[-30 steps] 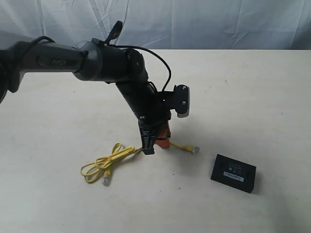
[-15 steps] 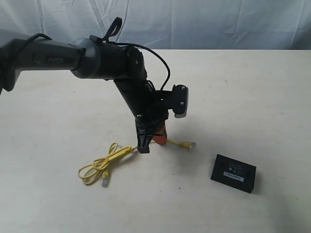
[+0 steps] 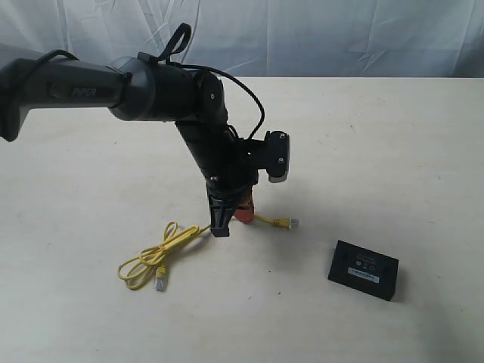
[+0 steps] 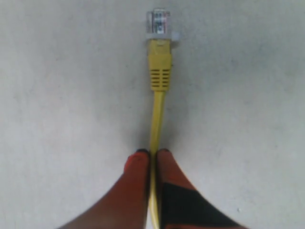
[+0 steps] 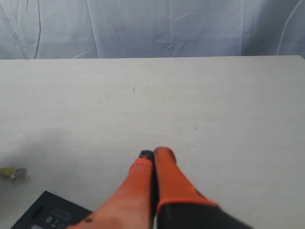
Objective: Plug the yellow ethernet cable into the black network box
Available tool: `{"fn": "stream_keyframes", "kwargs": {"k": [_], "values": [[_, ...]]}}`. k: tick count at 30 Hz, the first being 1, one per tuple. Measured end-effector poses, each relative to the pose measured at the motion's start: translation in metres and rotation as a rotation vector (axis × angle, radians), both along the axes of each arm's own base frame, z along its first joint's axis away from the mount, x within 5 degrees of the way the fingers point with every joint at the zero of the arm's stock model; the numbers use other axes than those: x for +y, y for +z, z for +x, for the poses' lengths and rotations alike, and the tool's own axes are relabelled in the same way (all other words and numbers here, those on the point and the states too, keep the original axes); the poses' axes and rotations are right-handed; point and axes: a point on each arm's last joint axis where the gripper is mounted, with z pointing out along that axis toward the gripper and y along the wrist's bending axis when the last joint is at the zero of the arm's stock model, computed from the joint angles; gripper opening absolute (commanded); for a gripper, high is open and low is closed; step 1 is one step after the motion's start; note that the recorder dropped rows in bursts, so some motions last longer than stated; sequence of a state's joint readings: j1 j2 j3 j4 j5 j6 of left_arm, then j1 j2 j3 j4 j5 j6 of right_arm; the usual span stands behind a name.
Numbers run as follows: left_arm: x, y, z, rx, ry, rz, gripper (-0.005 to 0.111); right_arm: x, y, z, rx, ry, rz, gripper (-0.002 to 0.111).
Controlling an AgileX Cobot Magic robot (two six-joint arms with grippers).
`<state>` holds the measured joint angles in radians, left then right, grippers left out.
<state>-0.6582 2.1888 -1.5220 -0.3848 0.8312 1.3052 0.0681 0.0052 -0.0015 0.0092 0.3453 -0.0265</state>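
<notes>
Left fingers (image 4: 135,172) pinch the yellow ethernet cable (image 4: 160,71) behind its plug; right fingers (image 5: 167,177) clenched, empty; black network box (image 3: 363,269) lies apart on the worktop (image 3: 393,151).

A pale, matt table (image 3: 393,151) with faint specks is shown, and two things are borne by it. The yellow ethernet cable (image 3: 162,253) is laid in loose loops on the left part of the surface, with one clear plug (image 3: 160,284) resting beside the loops. Its other plug (image 3: 291,222) is found further right, and whether that end touches the surface cannot be told. The black network box (image 3: 363,270) is set flat, label upward, well apart from the loops and near that second plug.
</notes>
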Motion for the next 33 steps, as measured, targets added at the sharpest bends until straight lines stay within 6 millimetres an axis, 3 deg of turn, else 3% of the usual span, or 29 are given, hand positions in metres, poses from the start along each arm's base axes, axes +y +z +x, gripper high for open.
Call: {"fn": "stream_keyframes", "kwargs": {"k": [11,21,27,33], "values": [[0.0,0.0,0.0,0.0,0.0,0.0,0.0,0.0,0.034,0.003,-0.373,-0.003,0.026,-0.001],[0.0,0.0,0.0,0.0,0.0,0.0,0.0,0.0,0.045,0.001,-0.503,-0.005,0.035,-0.001],[0.0,0.0,0.0,0.0,0.0,0.0,0.0,0.0,0.046,0.002,-0.393,-0.007,0.07,-0.001],[0.0,0.0,0.0,0.0,0.0,0.0,0.0,0.002,0.086,0.016,-0.14,0.001,0.039,-0.001]]}}
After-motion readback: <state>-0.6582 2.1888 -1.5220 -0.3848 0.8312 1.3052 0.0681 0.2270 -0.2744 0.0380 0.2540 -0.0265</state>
